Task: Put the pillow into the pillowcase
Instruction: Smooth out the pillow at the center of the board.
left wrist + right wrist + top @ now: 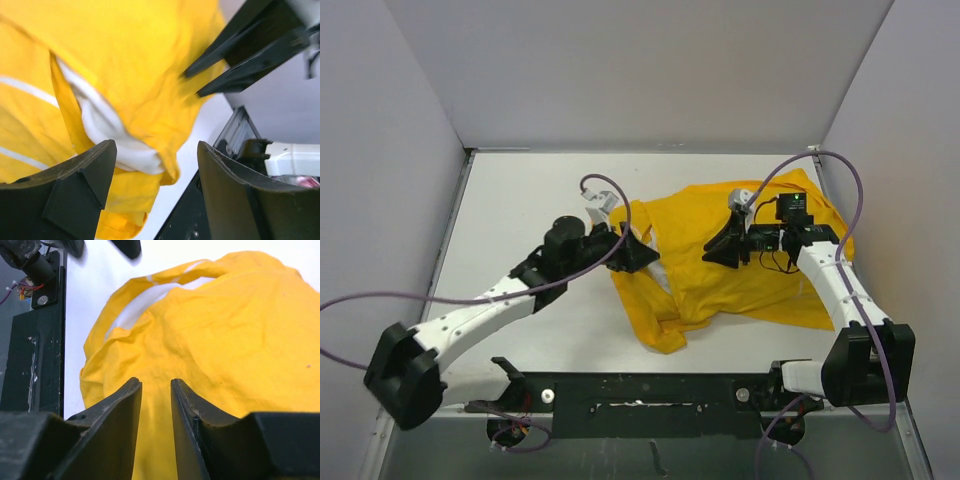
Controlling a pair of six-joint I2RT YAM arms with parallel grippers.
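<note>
My left claw (155, 150) stands spread wide at the left edge of the pillowcase (700, 290), which lies crumpled right of centre in the overhead view. Nothing is pinched: the open hem of the yellow cloth hangs in the gap between my fingers, touching neither as far as I can see. I judge I am placed there because this is the mouth of the sack, where its lip can be worked.

My right claw (156, 385) sits over the middle of the cloth, upper right in the overhead view, its fingers only a little apart. I see no fold caught in that narrow gap. I take it this claw is there to steady or lift the bulk of the sack from the far side.

As for contents, the pillow (107, 127) is inside: in my left wrist view, left of centre, white fabric bulges from under the yellow hem. Only that strip shows, so most of it seems already in. How deep it sits I cannot tell.
</note>
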